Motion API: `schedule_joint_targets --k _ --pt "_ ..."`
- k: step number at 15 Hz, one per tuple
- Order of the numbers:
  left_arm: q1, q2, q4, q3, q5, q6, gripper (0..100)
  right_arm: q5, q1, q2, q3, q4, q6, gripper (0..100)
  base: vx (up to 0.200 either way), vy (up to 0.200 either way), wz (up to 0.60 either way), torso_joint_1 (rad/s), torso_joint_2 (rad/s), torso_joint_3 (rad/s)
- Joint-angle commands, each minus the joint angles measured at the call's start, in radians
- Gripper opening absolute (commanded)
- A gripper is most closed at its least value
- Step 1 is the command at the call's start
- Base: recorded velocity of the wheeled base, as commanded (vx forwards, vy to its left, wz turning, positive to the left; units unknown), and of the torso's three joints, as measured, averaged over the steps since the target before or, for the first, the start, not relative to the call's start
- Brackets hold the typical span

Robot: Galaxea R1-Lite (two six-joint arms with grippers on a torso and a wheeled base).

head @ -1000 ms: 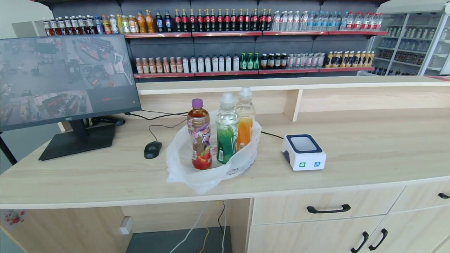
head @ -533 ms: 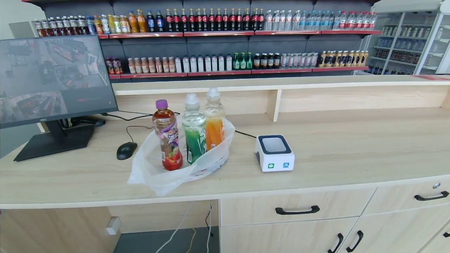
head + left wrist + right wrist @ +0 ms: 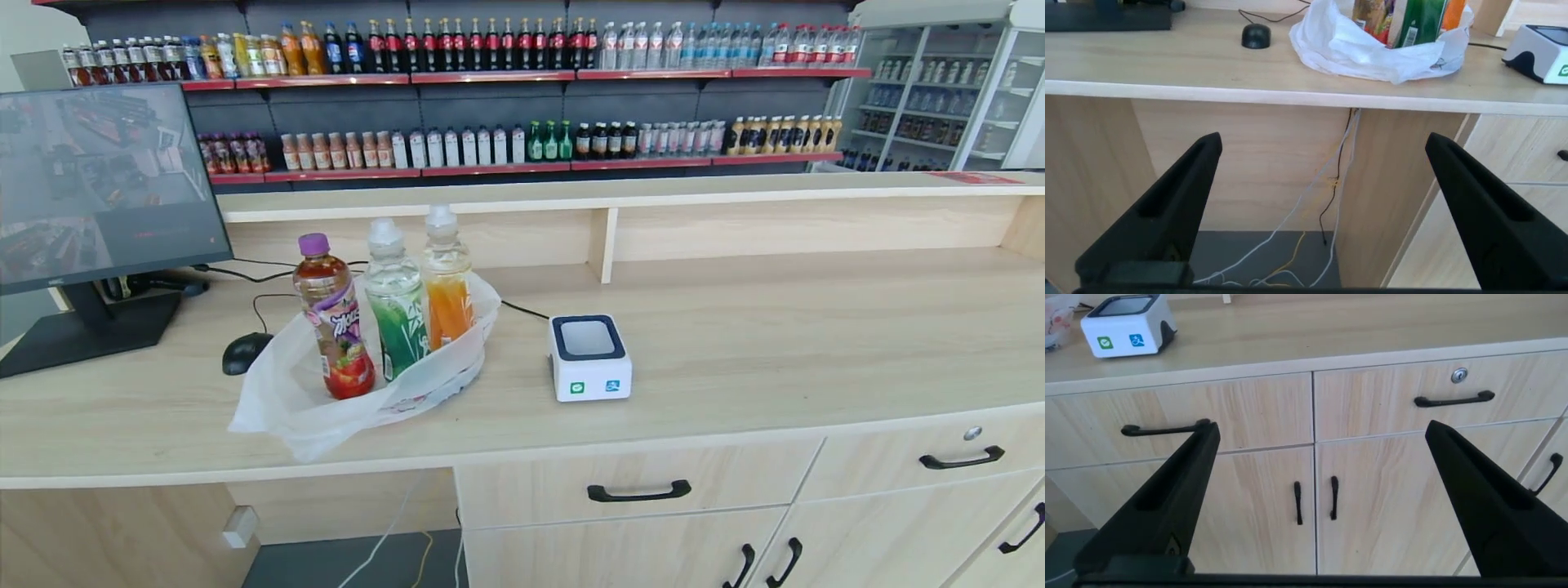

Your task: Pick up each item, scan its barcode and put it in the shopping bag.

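My left claw (image 3: 1323,143) hangs low before the pale wooden counter (image 3: 775,343), its fingers spread wide with nothing between them. My right claw (image 3: 1321,429) is spread the same way and faces the wooden drawers (image 3: 1249,408). On the counter, a crumpled white plastic shopping bag (image 3: 277,408) holds three upright bottles: a purple-capped reddish tea bottle (image 3: 335,327), a clear green-labelled bottle (image 3: 396,314) and an orange juice bottle (image 3: 447,290). Near the bag, on my right, sits a white box scanner with a dark-rimmed top (image 3: 589,359). Farther left are a black mouse (image 3: 245,353) and a black monitor (image 3: 98,180).
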Motion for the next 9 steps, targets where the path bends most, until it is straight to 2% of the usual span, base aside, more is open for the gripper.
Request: schedule_joint_targets --k 1,9 --pt "0.001 0.000 0.000 0.000 0.000 0.000 100 0.001 0.000 0.000 0.000 0.000 0.000 100 0.000 0.000 0.00 0.000 0.00 0.000" --pt "0.001 0.000 0.000 0.000 0.000 -0.002 100 -0.001 0.000 0.000 0.000 0.000 0.002 100 0.000 0.000 0.00 0.000 0.00 0.000"
